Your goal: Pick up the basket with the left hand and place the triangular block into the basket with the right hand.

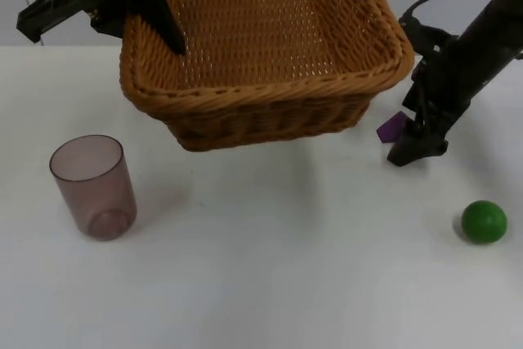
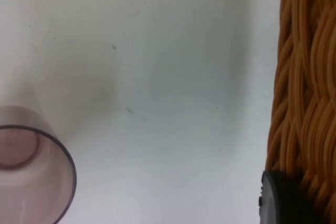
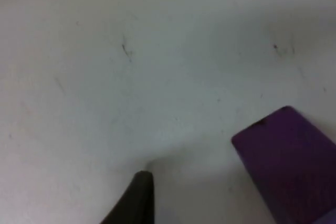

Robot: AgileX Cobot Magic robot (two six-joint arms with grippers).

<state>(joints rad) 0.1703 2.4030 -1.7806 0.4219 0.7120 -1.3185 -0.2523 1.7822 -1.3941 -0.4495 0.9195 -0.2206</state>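
Top view: the left gripper [image 1: 151, 6] grips the basket [image 1: 270, 46] by its left rim, clear above the surface [image 1: 270, 267]. The right gripper [image 1: 415, 143] is down at the surface with the purple block [image 1: 392, 127] just beside it; its fingers are parted wide. A cup [image 1: 92, 186] stands front-left, a green ball [image 1: 484, 221] front-right, with open room between.

No readable text, label, brand, number or sign anywhere on the objects or the table.
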